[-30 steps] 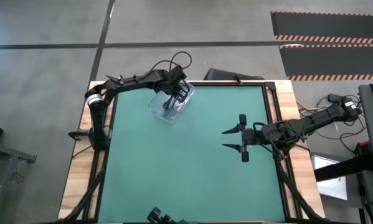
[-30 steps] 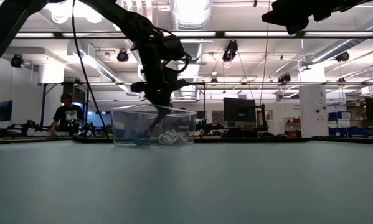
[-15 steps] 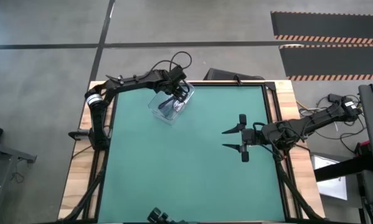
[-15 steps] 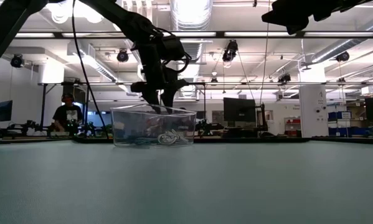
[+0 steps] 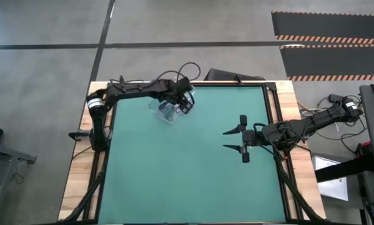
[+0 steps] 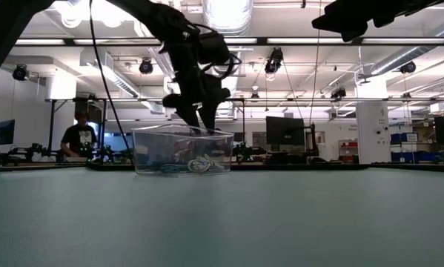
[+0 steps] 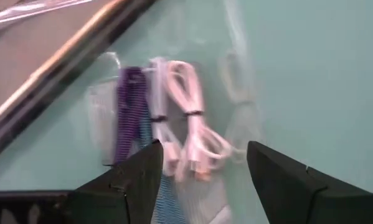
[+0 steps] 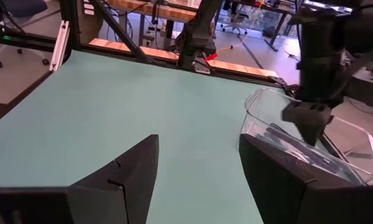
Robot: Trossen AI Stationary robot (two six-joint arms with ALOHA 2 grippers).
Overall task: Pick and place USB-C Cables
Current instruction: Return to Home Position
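The counter [image 5: 187, 181] is a plain teal-green sheet framed by a pale wooden edge [image 5: 77, 178], and it stands on a grey concrete floor [image 5: 43, 69] crossed by dark lines, with black mats edged in hazard stripes [image 5: 327, 37] off beyond its far right corner. Near the far left part of the surface sits the clear plastic box [image 5: 163, 112], and the USB-C Cables [image 7: 174, 118] lie together inside it: in the left wrist view a purple cable [image 7: 130, 112] lies just beside two white cables [image 7: 192, 109], with a bluish woven one [image 7: 166, 196] partly hidden by a finger. The left end effector [image 5: 187, 103] hangs over the box's right side, its fingers pointing down towards the rim; they are spread apart and hold nothing. The right end effector [image 5: 232, 139] hovers above bare counter on the right half, well apart from the box, its fingers likewise wide apart and empty. Seen level across the counter, the room behind is a large workshop with rows of ceiling lights [image 6: 229, 15], ducting, a white pillar [image 6: 370, 130], a dark monitor [image 6: 285, 130] and benches of equipment; a person [image 6: 78, 137] in a dark top sits at one of the far benches on the left.
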